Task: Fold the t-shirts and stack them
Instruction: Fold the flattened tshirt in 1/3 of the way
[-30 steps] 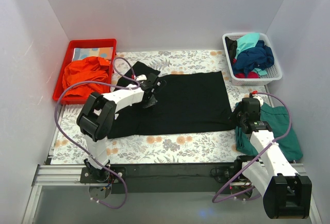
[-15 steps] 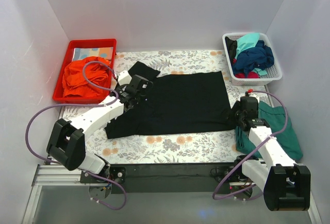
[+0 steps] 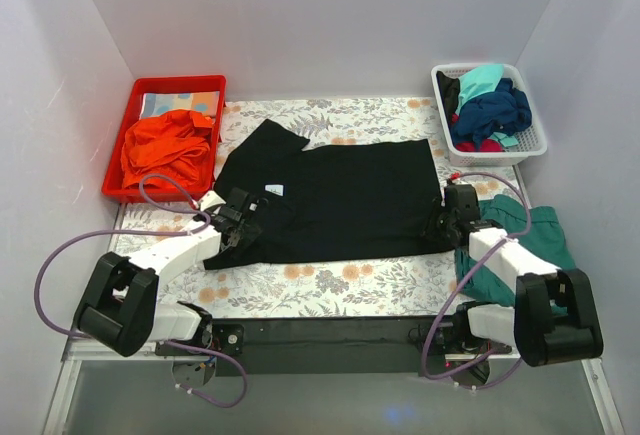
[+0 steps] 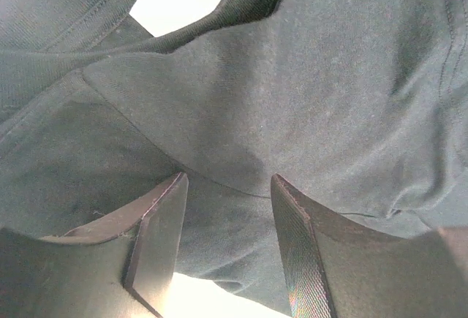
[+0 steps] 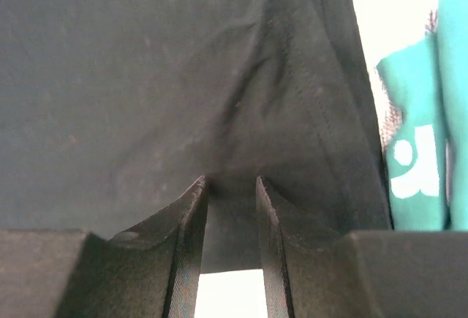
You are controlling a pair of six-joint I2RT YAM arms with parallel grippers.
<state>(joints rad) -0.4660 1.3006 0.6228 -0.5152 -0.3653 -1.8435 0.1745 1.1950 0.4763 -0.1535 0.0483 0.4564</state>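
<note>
matt, soft black cloth t-shirt (image 3: 350, 195)

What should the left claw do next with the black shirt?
Probably close the left claw: its jaws stand apart with a fold of the black t-shirt between them, while the right claw seems part open over the other near corner.

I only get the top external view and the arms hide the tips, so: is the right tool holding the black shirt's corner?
Observer: No, the right tool is part open over a puckered fold of the black t-shirt.
Operator: And the left?
Observer: The left tool is open over cloth just below the neck opening.
Operator: Anything beside the right one?
Observer: A teal shirt with a white print lies just past the hem.
</note>
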